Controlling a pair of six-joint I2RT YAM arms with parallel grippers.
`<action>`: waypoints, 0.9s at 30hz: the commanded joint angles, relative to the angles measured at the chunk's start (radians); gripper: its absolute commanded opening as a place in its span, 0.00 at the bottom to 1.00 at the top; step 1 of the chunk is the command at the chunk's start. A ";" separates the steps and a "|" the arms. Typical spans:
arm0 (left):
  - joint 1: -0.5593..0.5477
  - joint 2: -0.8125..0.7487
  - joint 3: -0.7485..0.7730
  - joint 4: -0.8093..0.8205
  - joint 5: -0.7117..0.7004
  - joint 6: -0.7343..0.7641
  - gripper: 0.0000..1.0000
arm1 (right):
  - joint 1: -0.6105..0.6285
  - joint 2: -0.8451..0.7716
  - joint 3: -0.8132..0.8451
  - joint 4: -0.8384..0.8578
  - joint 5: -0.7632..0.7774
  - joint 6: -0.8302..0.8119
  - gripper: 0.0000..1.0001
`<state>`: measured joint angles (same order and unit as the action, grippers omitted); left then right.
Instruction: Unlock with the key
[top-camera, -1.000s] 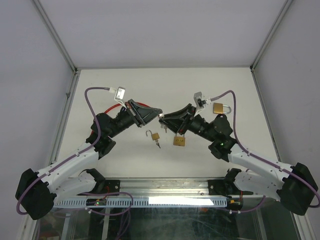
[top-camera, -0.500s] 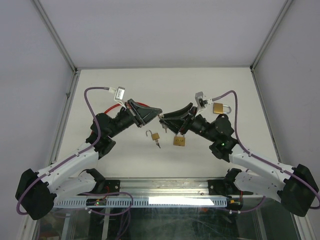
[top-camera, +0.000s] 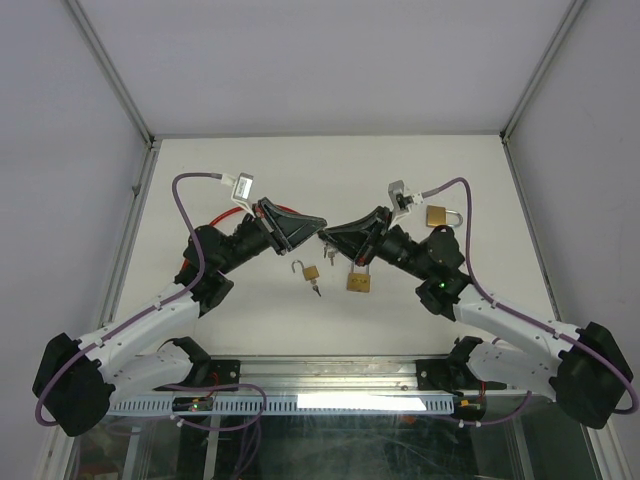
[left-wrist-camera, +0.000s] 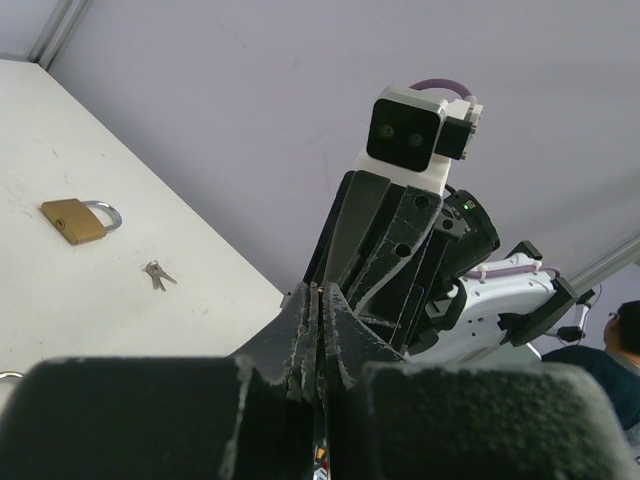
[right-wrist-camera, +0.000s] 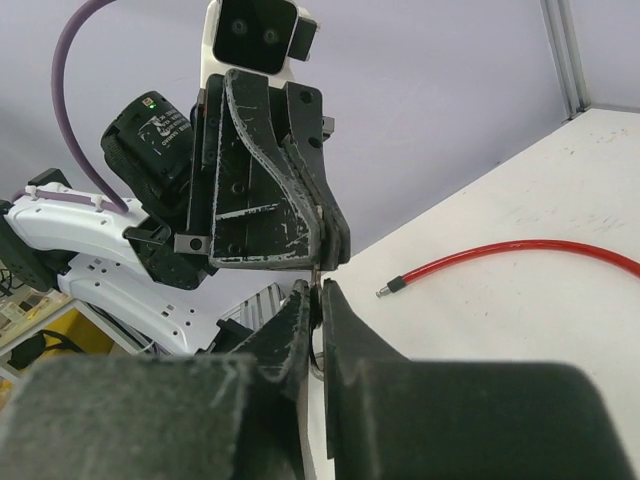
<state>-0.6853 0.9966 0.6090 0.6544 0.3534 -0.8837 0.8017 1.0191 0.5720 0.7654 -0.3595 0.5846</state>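
Holds left gripper (left-wrist-camera: 317, 305) and right gripper (right-wrist-camera: 318, 300) tip to tip above the desk (top-camera: 250, 180), each pinched together; has open padlock (top-camera: 310, 271) lying flat just below, key (top-camera: 316, 289) at its base.

left arm stretched inward, left gripper (top-camera: 318, 222) closed | right arm mirrored, right gripper (top-camera: 324, 237) closed | tips nearly meeting

The left end effector's (top-camera: 318, 229) black plastic fingers (right-wrist-camera: 255, 170) looked matt, scuffed with pale scratches. Toward two o'clock on the smooth, matt white desk (top-camera: 250, 170), a padlock (top-camera: 437, 215) showed a dull brass body and shiny metal shackle. The red cable (right-wrist-camera: 520, 250) looked glossy.
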 joint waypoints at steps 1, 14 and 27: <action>0.007 -0.015 0.015 0.056 -0.005 -0.002 0.00 | -0.008 -0.002 0.040 0.074 -0.032 0.018 0.00; 0.006 -0.020 0.095 -0.247 -0.125 0.089 0.53 | -0.047 -0.110 -0.010 -0.199 0.148 0.017 0.00; -0.066 0.286 0.313 -0.690 -0.260 0.218 0.83 | -0.129 -0.212 -0.040 -0.693 0.477 0.115 0.00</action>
<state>-0.7010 1.1938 0.8272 0.1249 0.1711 -0.7399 0.6945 0.8303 0.5266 0.2295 -0.0315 0.6357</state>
